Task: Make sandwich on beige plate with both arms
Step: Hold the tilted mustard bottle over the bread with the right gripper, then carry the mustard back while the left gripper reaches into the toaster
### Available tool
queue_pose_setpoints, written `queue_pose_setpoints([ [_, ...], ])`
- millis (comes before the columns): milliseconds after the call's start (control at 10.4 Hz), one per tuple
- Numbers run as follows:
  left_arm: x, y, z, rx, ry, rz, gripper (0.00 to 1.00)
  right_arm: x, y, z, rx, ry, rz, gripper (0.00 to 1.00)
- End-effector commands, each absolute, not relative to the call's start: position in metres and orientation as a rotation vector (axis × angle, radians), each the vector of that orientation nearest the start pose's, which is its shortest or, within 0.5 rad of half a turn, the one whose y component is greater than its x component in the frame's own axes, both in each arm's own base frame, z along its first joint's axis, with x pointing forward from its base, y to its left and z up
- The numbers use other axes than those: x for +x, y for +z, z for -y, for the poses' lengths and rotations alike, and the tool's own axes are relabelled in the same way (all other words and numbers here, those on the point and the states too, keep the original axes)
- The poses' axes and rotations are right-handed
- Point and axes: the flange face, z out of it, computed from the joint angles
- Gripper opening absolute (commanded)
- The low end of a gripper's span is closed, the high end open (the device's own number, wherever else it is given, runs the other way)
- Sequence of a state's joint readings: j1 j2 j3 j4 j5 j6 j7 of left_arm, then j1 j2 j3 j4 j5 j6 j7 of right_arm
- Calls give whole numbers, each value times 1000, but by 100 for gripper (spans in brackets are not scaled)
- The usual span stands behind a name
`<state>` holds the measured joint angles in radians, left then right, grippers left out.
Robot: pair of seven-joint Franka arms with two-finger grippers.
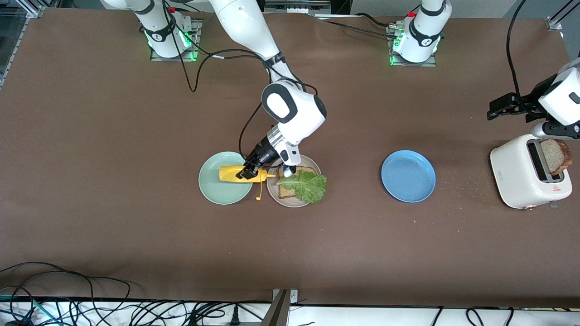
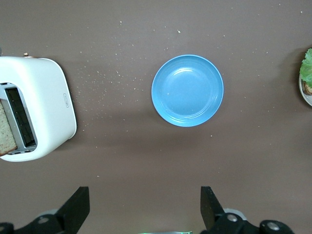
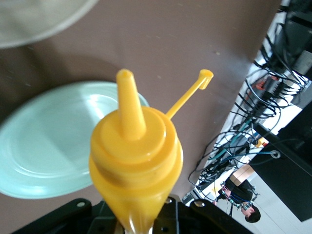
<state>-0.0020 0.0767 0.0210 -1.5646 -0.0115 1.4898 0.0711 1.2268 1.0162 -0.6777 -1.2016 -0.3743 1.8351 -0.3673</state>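
Working from the camera's edge of the bench inward: the beige plate (image 1: 275, 195) sits beside the mint-green plate (image 1: 217, 185), on its side toward the left arm's end of the bench; on it lies one slice of wholegrain bread (image 1: 290, 189) with a ruffled lettuce leaf (image 1: 309, 186) draped over it and spilling past the rim; sandwich half built by my reading, no top slice yet; the right pincer (image 1: 250, 171) hangs over the gap between those two plates, clamped on a yellow squeeze bottle (image 1: 235, 174) held sideways, nozzle toward the bread, its cap dangling on a tether (image 1: 259, 194); bottle looks soft-walled and smooth, so a grip round the body will squeeze sauce out, and a hard pinch may overshoot; the blue plate (image 1: 408, 176) lies bare, toward the left arm's end; the white toaster (image 1: 525, 176) stands at that end, a second slice (image 1: 556, 156) upright in its slot with its top part proud of the slot; that slice judged light, fairly stiff once toasted, crumbly at the crust, possibly hot; best taken by the exposed top edge, across its thin faces, and lifted straight up; crumbs dot the bench beside the toaster; the left pincer (image 2: 146, 209) hangs above the toaster's end, fingers wide apart, holding nothing, waiting.
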Motion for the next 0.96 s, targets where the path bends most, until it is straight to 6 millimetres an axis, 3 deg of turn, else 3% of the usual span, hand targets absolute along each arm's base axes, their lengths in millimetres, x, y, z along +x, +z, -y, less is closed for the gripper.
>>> queue_pose_setpoints([
  [0,569,583,-10,-3134,236,-115,100,586,331,-447,1892,-121,-1329,0],
  [288,569,582,-17,-3126,244,-98,100,629,395,-360,2174,-149,-1339,0],
  [384,576,560,-25,-3120,303,-67,100,644,409,-324,2259,-154,-1358,0],
  [480,581,545,-46,-3118,347,-8,100,654,420,-292,2343,-149,-1369,0],
  [672,580,540,-80,-3123,358,74,100,662,429,-225,2508,-155,-1402,0],
  [865,574,536,-124,-3124,368,186,100,659,424,-141,2715,-132,-1460,0],
])
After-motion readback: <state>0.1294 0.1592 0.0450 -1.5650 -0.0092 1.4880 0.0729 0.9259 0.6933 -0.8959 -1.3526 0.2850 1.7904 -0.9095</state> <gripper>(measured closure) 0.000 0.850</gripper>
